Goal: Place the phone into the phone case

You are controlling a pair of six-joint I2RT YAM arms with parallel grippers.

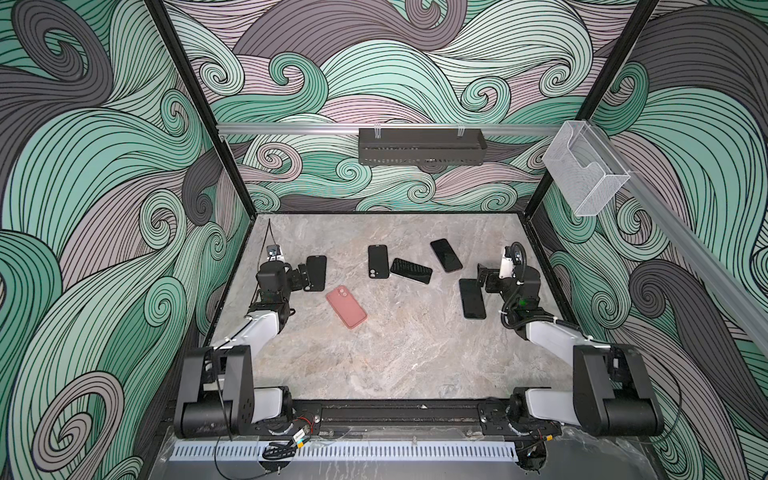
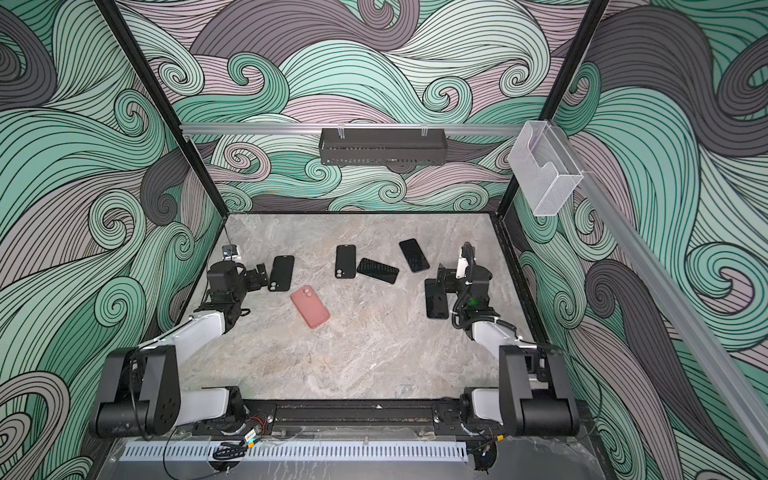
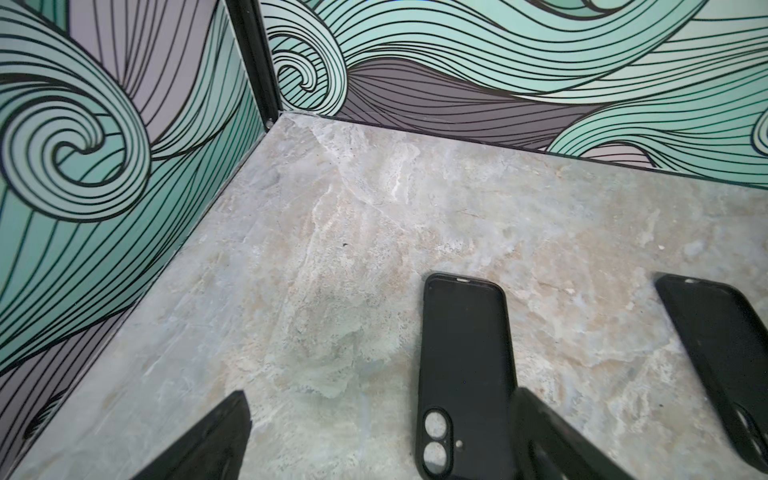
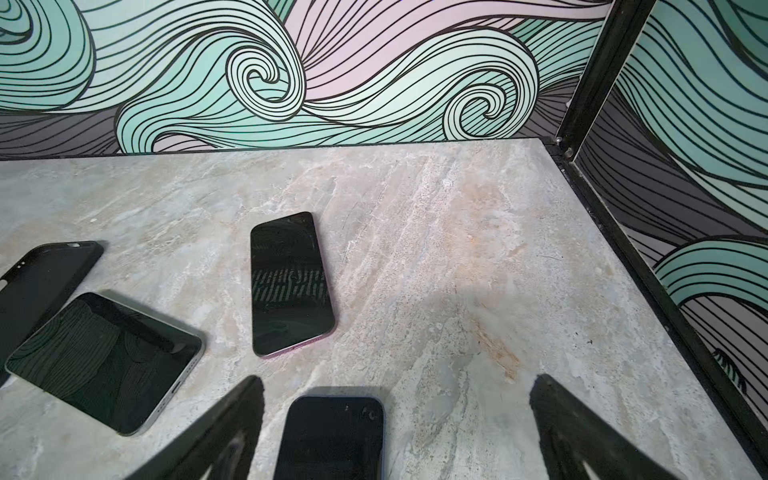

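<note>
Nearest the arms' bases, the marble table (image 1: 395,357) lies bare from edge to edge. Next comes a pink case (image 1: 346,306), open side up, its long axis slanted and its camera end toward the far left. On the right a black phone (image 1: 472,298) lies screen up, long axis running near to far. Its far end shows between the spread fingers of the right gripper (image 4: 398,381), which grasps nothing. On the left a black case (image 3: 463,374) lies the same way, camera cut-out at its near end. It sits between the wide, empty jaws of the left gripper (image 3: 380,399), close against one finger. Farther back are a second black case (image 1: 378,261), a middle phone (image 1: 411,270) lying crosswise just beside it, and a far phone (image 1: 446,255). Bare marble runs on to the back wall (image 1: 415,195).
</note>
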